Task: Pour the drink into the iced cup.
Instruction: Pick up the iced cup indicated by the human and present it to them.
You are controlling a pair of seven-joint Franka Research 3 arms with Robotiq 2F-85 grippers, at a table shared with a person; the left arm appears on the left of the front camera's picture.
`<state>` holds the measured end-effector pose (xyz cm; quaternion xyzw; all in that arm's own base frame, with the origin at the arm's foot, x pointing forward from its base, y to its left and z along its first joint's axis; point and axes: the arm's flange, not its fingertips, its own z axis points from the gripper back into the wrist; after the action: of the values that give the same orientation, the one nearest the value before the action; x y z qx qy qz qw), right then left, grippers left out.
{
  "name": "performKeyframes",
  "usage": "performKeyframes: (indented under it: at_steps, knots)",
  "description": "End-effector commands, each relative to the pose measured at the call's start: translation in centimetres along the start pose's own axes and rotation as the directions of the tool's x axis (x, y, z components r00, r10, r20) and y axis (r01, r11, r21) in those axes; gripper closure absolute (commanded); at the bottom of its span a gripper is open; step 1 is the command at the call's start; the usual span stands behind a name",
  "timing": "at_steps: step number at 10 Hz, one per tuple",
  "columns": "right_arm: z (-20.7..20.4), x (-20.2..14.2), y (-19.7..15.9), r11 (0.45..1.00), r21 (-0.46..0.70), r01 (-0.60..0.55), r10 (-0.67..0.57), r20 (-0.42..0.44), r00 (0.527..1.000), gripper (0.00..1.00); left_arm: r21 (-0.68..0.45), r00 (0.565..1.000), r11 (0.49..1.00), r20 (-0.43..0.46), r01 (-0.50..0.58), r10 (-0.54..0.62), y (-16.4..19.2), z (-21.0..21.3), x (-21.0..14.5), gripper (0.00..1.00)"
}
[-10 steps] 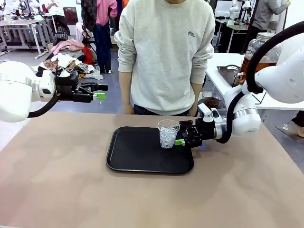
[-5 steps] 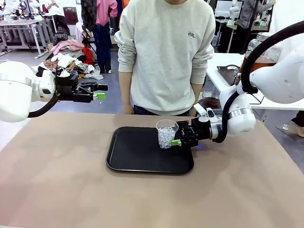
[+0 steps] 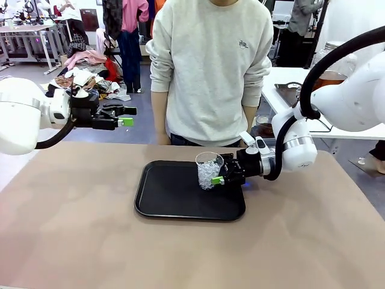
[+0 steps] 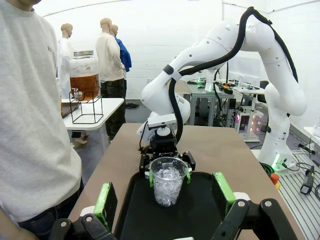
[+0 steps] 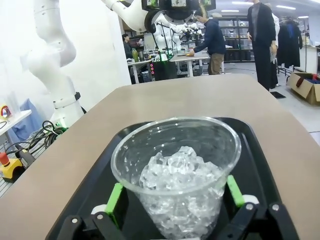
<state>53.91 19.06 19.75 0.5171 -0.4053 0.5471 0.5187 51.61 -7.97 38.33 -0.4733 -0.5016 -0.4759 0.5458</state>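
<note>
The iced cup, clear plastic and full of ice pieces, stands upright on the black tray. My right gripper reaches in from the right and is open, with its green pads on either side of the cup's lower part. In the left wrist view that same gripper sits just behind the cup. The drink, amber liquid, is in a glass dispenser jar on a side table to the right. My left gripper hangs open and empty, high at the far left and away from the tray.
A person in a grey sweatshirt stands at the far edge behind the tray, hands down. The white side table stands behind the right arm. Bare brown tabletop lies in front and to the left.
My right gripper has slid a little left along the tray, and the cup between its fingers has shifted left with it. The left arm has not moved.
</note>
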Motion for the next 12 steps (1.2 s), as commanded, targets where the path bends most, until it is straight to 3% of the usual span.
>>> performKeyframes:
  at_steps: [1,6,9,12]
  knots:
    - [-1.05,0.08,-1.03,0.999,-0.017,0.032,-0.032,0.000,0.999,0.00,0.010,1.000,1.000,0.008,0.002,-0.002,0.08,-0.12,0.23,0.00]
    - [-1.44,0.45,-1.15,0.998,-0.039,0.053,-0.052,0.020,0.998,0.00,0.010,1.000,1.000,0.008,0.002,-0.002,0.08,-0.12,0.23,0.00]
    - [-1.59,0.54,-1.21,0.998,-0.036,0.042,-0.041,0.025,0.999,0.35,0.010,1.000,1.000,0.008,0.002,-0.002,0.08,-0.12,0.23,0.00]
    - [-1.54,0.60,-1.19,0.998,-0.023,0.063,-0.062,0.042,0.997,0.35,0.010,1.000,1.000,0.008,0.002,-0.002,0.08,-0.12,0.23,0.00]
